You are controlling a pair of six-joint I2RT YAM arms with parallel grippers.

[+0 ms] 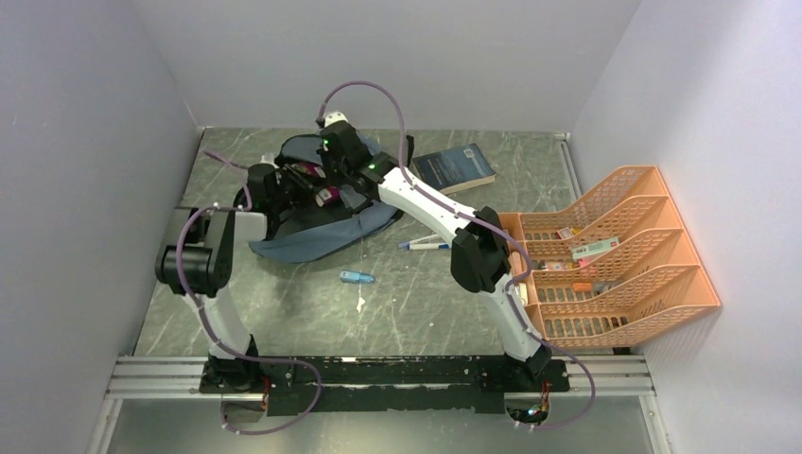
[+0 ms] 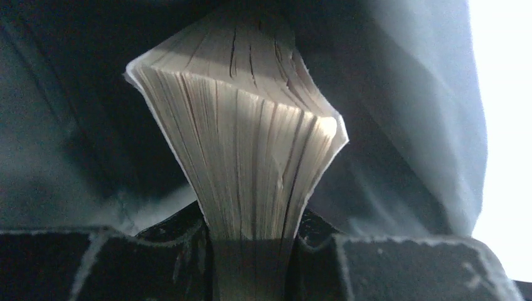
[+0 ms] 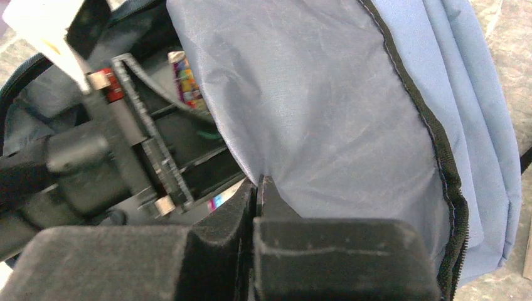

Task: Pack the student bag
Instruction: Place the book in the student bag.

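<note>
Setting: grey marbled table between white walls, seen from above, with two black-and-white arms bolted at the near edge and both reaching toward the far left.
Student bag: soft grey-blue fabric, lying on the far left part of the table with its mouth open and a black zipper running along the flap edge; both arm ends over it.
Left claw: partly open, fingers clamped on one edge of a book, deep in the bag's dark interior.
Book: page edges facing the left wrist camera, squeezed thin between the fingers and fanning out wide above them, with bag lining on all sides.
Right claw: closed tight, fingertips pinching the edge of the bag's pale blue flap beside the opening.
Inside the bag, from the right wrist: the black body of the left claw, and next to it a small colourful item, too blurred to name.
Second book: dark blue cover, flat on the table near the bag's right side, toward the far wall.
Pens: lying between the bag and the rack, near the right arm's elbow.
Small blue item: alone on the table on the near side of the bag, too small to name.
Tray rack: orange mesh, tiered, at the table's right edge, with a few small items in its trays.
</note>
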